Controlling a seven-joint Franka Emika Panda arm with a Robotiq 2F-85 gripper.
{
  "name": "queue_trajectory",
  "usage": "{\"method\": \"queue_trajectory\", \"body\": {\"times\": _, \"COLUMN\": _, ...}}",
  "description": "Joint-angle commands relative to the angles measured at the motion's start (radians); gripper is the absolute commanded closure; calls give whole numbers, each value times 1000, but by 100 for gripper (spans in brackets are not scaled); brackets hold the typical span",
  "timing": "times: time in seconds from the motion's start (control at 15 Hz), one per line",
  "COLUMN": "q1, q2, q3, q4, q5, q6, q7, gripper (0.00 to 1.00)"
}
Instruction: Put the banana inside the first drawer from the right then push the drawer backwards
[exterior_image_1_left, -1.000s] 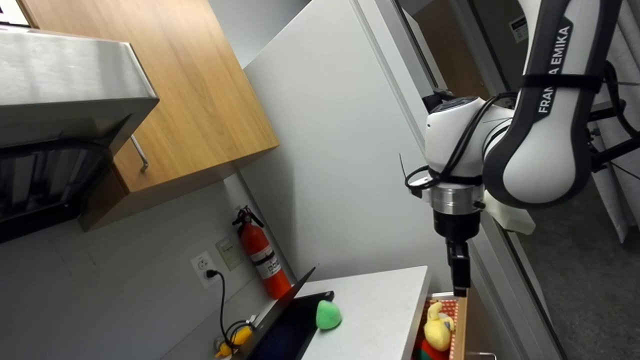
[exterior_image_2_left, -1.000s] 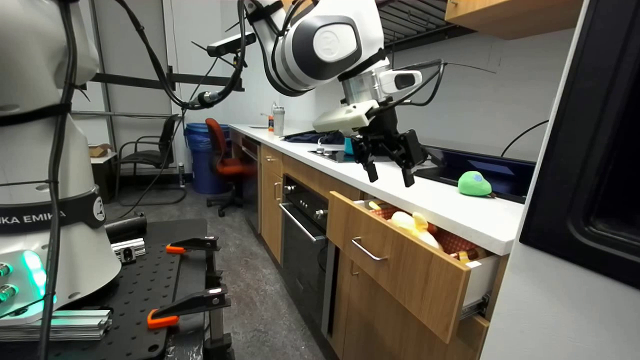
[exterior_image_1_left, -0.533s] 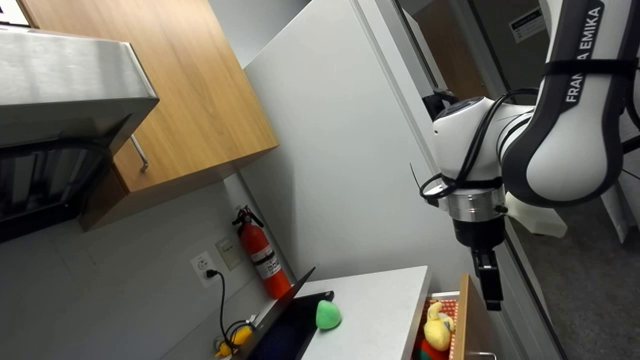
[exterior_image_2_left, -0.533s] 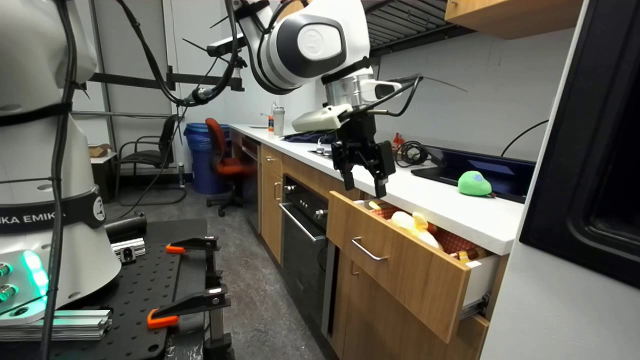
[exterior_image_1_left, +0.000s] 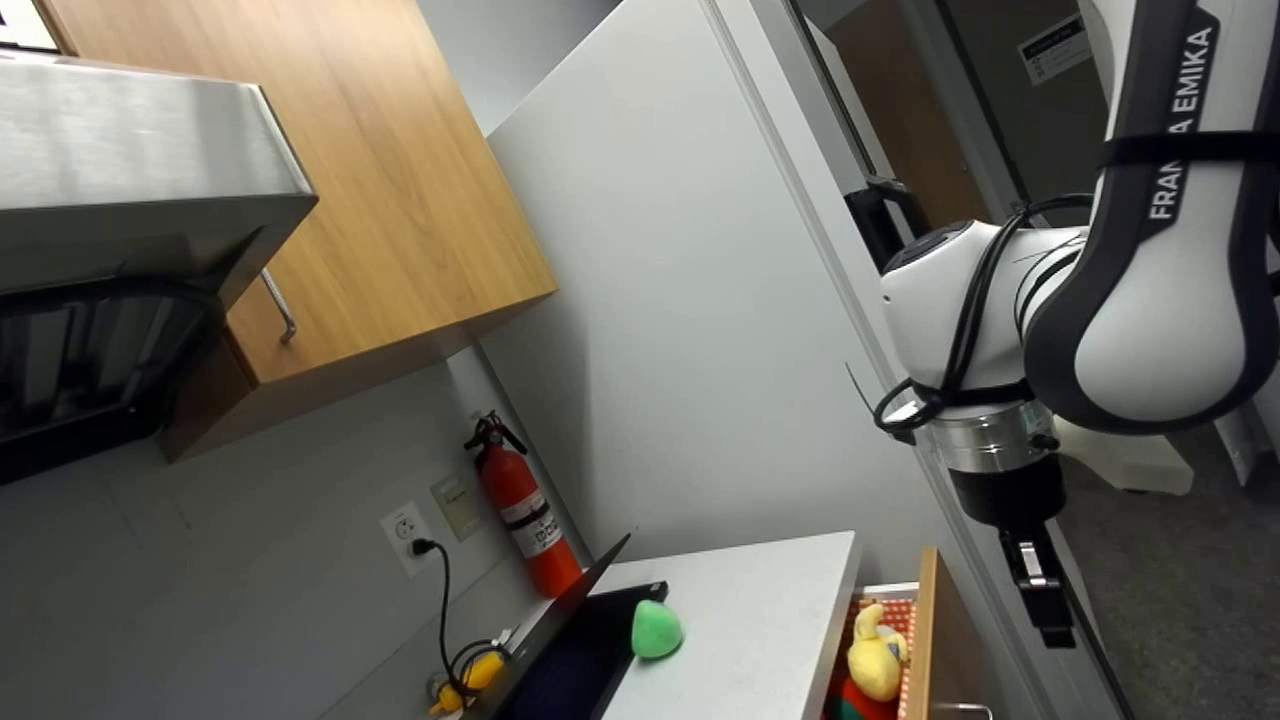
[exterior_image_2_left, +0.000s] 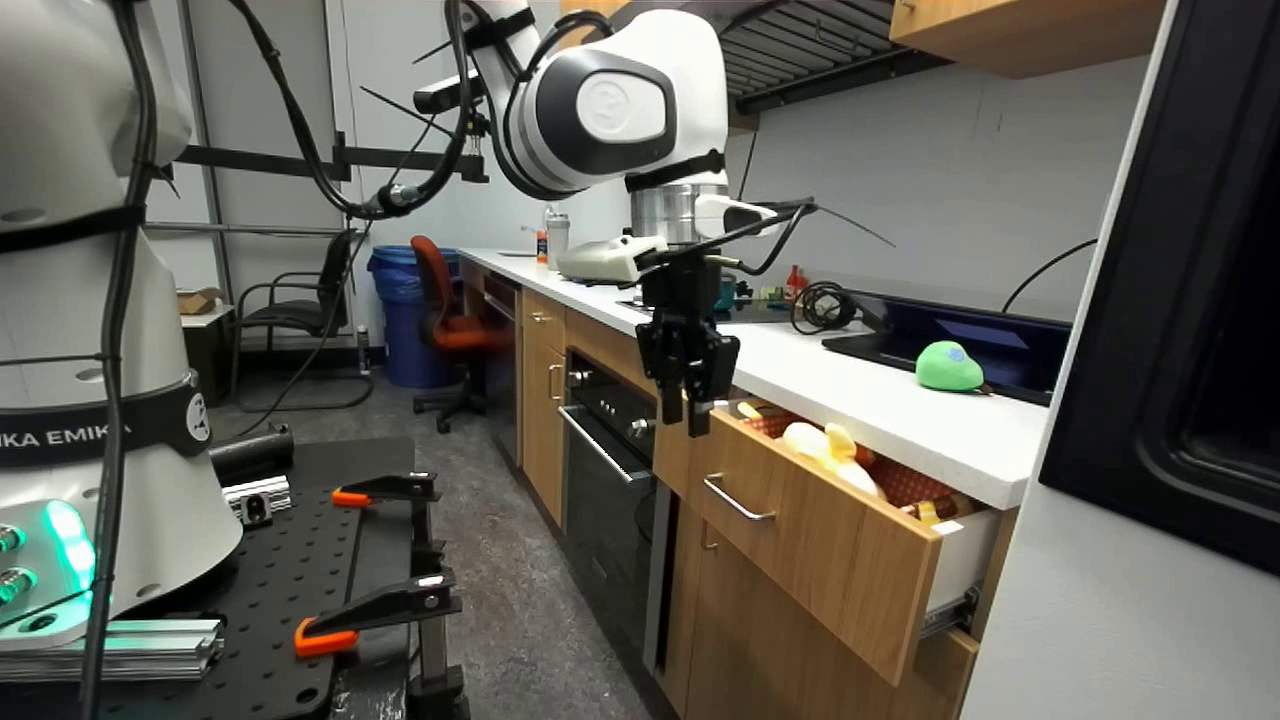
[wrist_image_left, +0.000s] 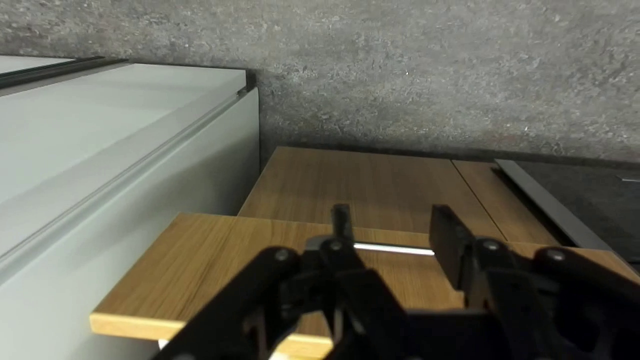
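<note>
Two parted fingers (wrist_image_left: 447, 245) hang outside the pulled-out drawer (exterior_image_2_left: 810, 530), yellow plush (exterior_image_1_left: 876, 668) behind its front (exterior_image_1_left: 952, 650), green ball (exterior_image_1_left: 657, 630) on the counter (exterior_image_1_left: 760, 620)

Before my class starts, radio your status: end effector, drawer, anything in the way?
End effector open, empty, outside pulled-out drawer. Yellow item inside, possibly the banana. Clearance under countertop: can't tell.

the ball (exterior_image_2_left: 948, 367) lies on the counter (exterior_image_2_left: 860, 388) (the drawer (exterior_image_2_left: 810, 535) juts out beneath)
</note>
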Motion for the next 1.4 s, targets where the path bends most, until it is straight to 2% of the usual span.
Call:
{"method": "queue_trajectory", "body": {"times": 0.0, "q1": 12, "q2": 43, "q3": -7, "q4": 16, "q5": 12, "q6": -8, "q7": 19, "gripper": 86}}
{"method": "queue_trajectory", "body": {"times": 0.13, "q1": 12, "q2": 72, "q3": -9, "q4": 23, "q5": 10, "q6": 6, "q7": 17, "gripper": 99}}
{"method": "queue_trajectory", "body": {"times": 0.53, "q1": 13, "q2": 172, "q3": -23, "q4": 75, "q5": -8, "q6": 33, "q7": 15, "gripper": 100}}
{"method": "queue_trajectory", "body": {"times": 1.33, "q1": 21, "q2": 365, "q3": -70, "q4": 255, "q5": -33, "q6": 94, "q7": 6, "gripper": 100}}
